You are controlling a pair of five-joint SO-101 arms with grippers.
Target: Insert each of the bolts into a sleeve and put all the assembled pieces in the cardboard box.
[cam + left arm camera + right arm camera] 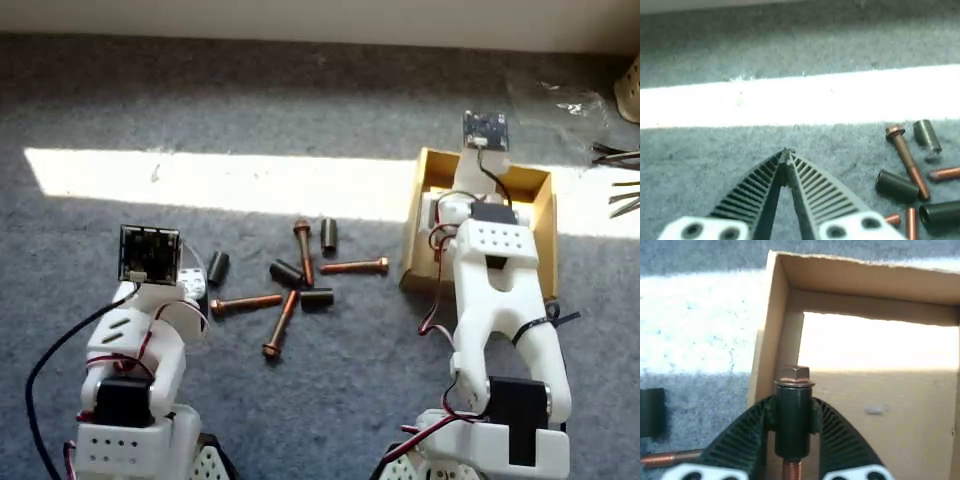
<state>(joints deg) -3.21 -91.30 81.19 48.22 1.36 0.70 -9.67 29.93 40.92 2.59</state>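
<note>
grey carpet (350, 400), sunlit band (200, 180) across it; thin black strips (618, 182) at right edge, pale wall (300, 15) behind.

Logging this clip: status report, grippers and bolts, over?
Left gripper shut, empty, over grey carpet. Right gripper shut on copper bolt in black cylindrical sleeve, over brown cardboard box. Four copper bolts, four black sleeves loose on carpet.

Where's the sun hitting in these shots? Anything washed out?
High view: a sunlit band crosses the grey carpet beyond the shaded copper-coloured bolts. Left wrist view: that band glares white beyond the left tool. Right wrist view: sun washes out the floor of the brown cardboard box; the black sleeve in the right tool looks shaded.
</note>
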